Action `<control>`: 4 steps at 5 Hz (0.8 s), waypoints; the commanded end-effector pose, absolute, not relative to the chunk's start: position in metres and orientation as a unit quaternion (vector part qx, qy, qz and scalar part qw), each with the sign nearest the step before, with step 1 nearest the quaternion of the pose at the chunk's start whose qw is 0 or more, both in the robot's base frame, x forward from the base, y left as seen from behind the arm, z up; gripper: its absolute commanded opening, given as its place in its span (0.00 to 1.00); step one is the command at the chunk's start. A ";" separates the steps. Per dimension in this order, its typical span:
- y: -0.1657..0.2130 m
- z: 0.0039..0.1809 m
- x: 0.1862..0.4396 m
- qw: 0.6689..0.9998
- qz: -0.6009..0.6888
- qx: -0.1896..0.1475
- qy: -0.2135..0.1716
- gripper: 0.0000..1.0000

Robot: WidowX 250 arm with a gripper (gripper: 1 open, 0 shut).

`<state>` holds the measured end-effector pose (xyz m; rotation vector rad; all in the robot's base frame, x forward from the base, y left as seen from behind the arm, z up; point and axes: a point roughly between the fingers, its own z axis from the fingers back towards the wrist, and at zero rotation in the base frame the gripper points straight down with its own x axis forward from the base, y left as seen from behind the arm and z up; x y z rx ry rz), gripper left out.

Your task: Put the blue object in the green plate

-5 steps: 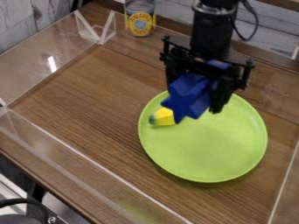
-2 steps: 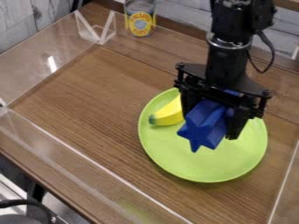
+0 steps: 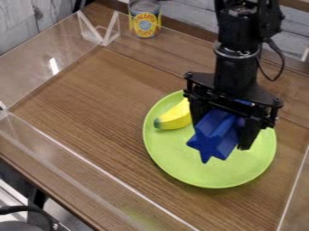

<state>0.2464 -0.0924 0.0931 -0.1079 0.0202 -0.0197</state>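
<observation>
1. Since a second ago, when the gripper (image 3: pixel 229 124) hung near the plate's far-left edge by the banana (image 3: pixel 176 115), it has carried the blue object (image 3: pixel 218 135) over toward the middle of the green plate (image 3: pixel 182 162).
2. Its fingers stay clamped on the block, which now looks very low, maybe touching.
3. Pretty much just the release left, I'd guess.
</observation>
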 end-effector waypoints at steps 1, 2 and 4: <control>-0.094 0.101 0.251 0.998 -0.013 -0.066 -0.012 1.00; -0.095 0.098 0.252 0.997 -0.016 -0.071 -0.011 1.00; -0.095 0.090 0.256 0.997 -0.018 -0.079 -0.010 1.00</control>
